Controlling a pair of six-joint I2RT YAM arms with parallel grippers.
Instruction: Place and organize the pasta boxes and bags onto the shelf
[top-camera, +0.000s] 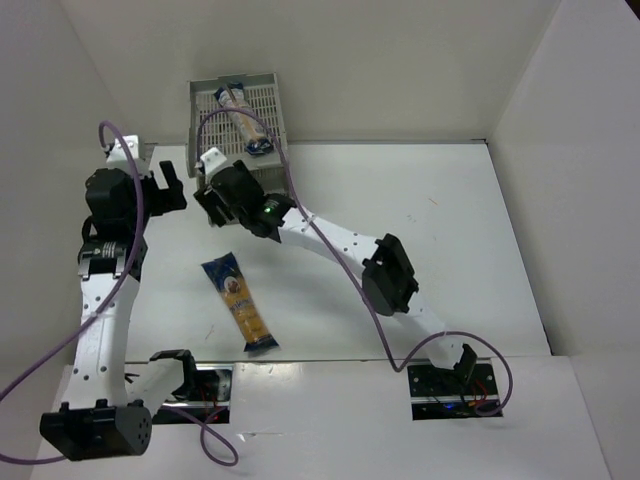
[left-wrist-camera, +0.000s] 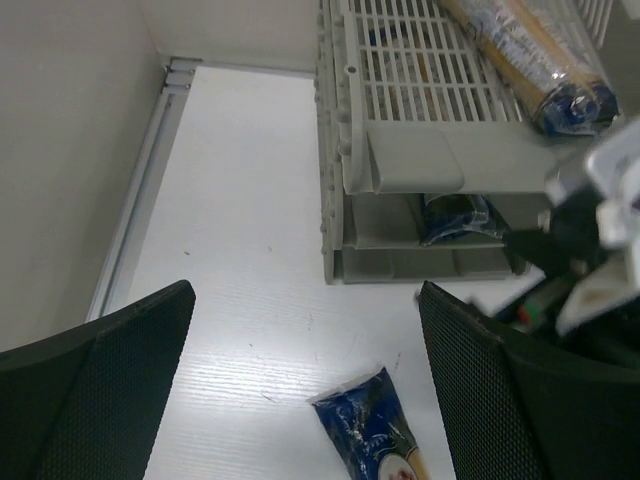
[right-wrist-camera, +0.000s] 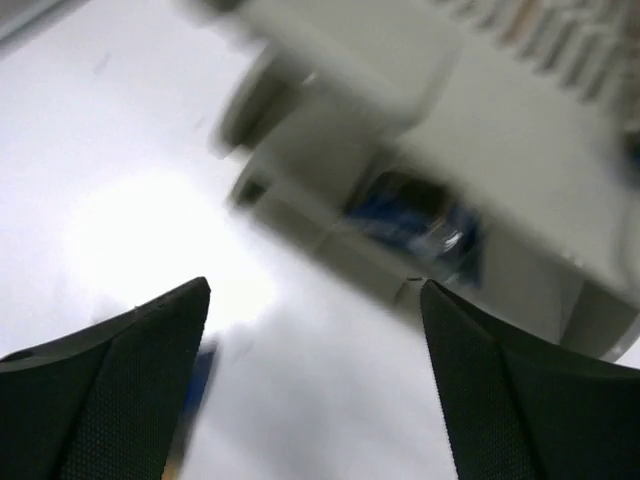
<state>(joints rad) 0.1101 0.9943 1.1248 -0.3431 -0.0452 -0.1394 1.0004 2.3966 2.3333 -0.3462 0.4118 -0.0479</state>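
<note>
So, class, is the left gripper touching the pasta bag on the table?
Apart. The top external view shows bare table between the left gripper and the bag.

The white table (top-camera: 440, 240) carries the grey shelf (top-camera: 212, 100) at its far left, close to the back wall. The top bag (top-camera: 243, 118) lies slantwise on the shelf's slatted upper tray, its dark blue end near the tray's front right corner. The left wrist view shows the lower bag (left-wrist-camera: 455, 215) in a tier under that tray. Only its blue end is visible at the front opening, and the rest is hidden. The loose bag (top-camera: 240, 302) lies flat on the table in front of the shelf, well apart from it, angled with one blue end toward the shelf and its yellow-orange middle behind.
</note>
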